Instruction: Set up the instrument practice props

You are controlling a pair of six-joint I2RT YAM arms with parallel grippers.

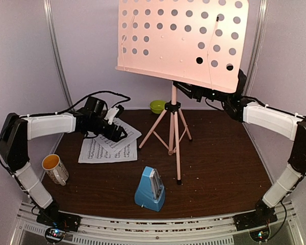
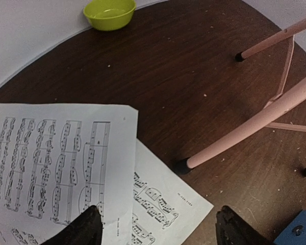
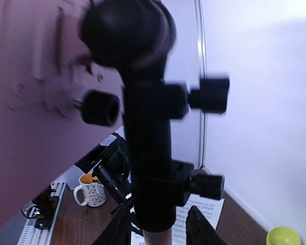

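Note:
The pink music stand (image 1: 172, 127) stands on its tripod mid-table, its perforated desk (image 1: 183, 35) tilted high at the back. My right gripper (image 1: 189, 91) is up under the desk. In the right wrist view its fingers (image 3: 117, 229) are opening on either side of the stand's black neck (image 3: 148, 153). Two sheet-music pages (image 1: 109, 145) lie overlapping on the table at the left. My left gripper (image 2: 155, 235) hangs open just above them (image 2: 61, 158), holding nothing. The blue metronome (image 1: 150, 190) stands near the front centre, and its corner shows in the left wrist view (image 2: 298, 229).
A white mug (image 1: 55, 168) with an orange inside stands at the front left. A lime-green bowl (image 1: 157, 106) sits at the back behind the tripod and also shows in the left wrist view (image 2: 109, 13). A tripod leg (image 2: 245, 138) ends just right of the pages.

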